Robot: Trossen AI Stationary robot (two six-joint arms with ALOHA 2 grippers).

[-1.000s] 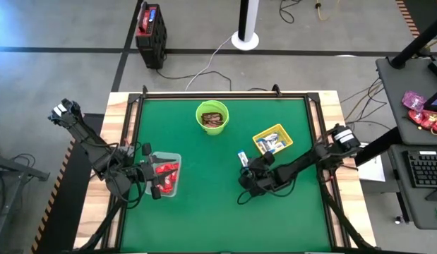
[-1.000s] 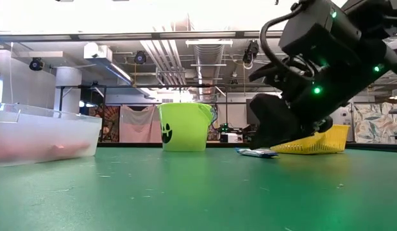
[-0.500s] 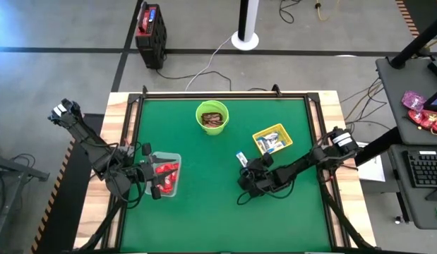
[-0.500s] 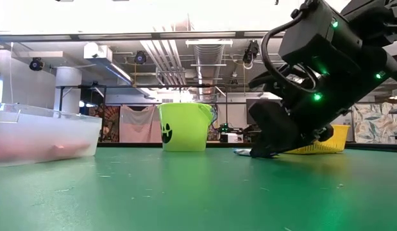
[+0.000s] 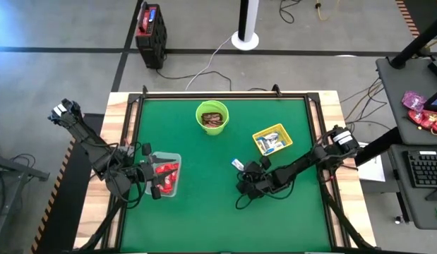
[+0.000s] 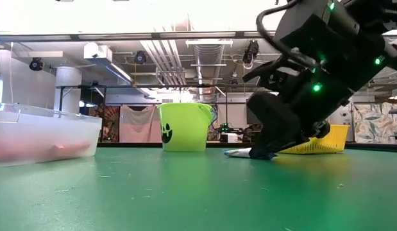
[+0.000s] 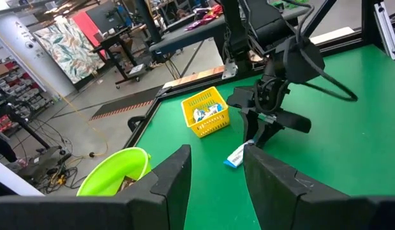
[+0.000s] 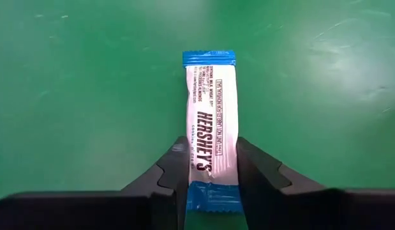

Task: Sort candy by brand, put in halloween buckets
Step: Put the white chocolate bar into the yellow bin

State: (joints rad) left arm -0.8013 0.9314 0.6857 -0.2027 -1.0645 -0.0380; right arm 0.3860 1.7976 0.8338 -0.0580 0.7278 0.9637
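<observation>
- Gripping a blue-and-white candy bar (image 8: 212,121), your right gripper (image 8: 210,167) has its two fingers closed against the bar's long sides, near one blue end; the bar lies flat on the green table (image 5: 204,219).
- You can place that gripper (image 5: 245,173) in the high view at mid-table, between the clear tub (image 5: 174,176) and the yellow tray (image 5: 259,134), with the bar (image 5: 237,164) sticking out from its tip.
- Low view: the bar's end (image 6: 237,153) rests on the mat in front of the tray (image 6: 336,138).
- Your left gripper (image 5: 156,181) sits at the clear tub, which holds red candy (image 5: 167,169); its fingers (image 7: 175,176) stand apart with nothing between them.
- Lime-green bucket (image 5: 212,116) stands at the table's far side and holds brown candy (image 5: 214,119).
- Yellow tray holds blue-and-white bars (image 5: 273,144).
</observation>
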